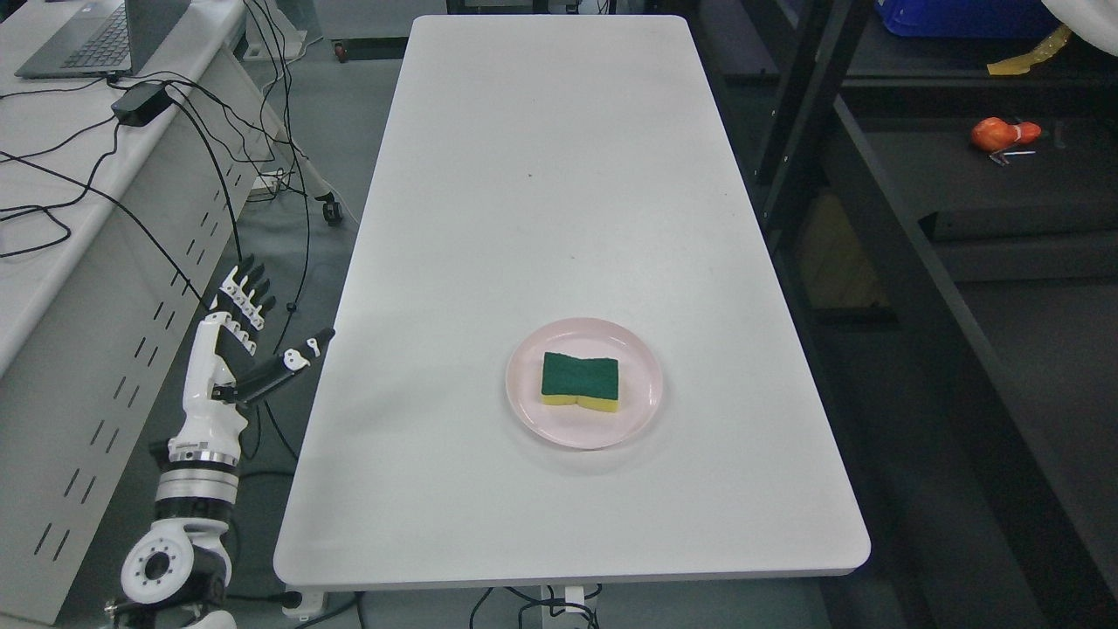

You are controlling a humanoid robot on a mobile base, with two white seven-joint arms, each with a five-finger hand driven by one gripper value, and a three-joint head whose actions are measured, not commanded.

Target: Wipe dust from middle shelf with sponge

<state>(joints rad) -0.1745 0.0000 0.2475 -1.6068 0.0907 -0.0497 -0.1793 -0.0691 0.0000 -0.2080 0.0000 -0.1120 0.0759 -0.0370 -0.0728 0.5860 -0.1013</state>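
Note:
A sponge (580, 381), green on top and yellow beneath, lies flat on a pale pink plate (638, 411) on the near half of the white table (541, 175). My left hand (253, 323) hangs beside the table's left edge, well left of the plate, fingers spread and holding nothing. A dark metal shelf rack (882, 183) stands along the table's right side, its levels seen from above. My right arm does not show.
On the rack sit an orange object (1004, 133) and a blue bin (952, 17). A grey desk (52, 218) at left carries a laptop (96, 35), a power brick (140, 102) and trailing black cables. Floor shows between desk and table.

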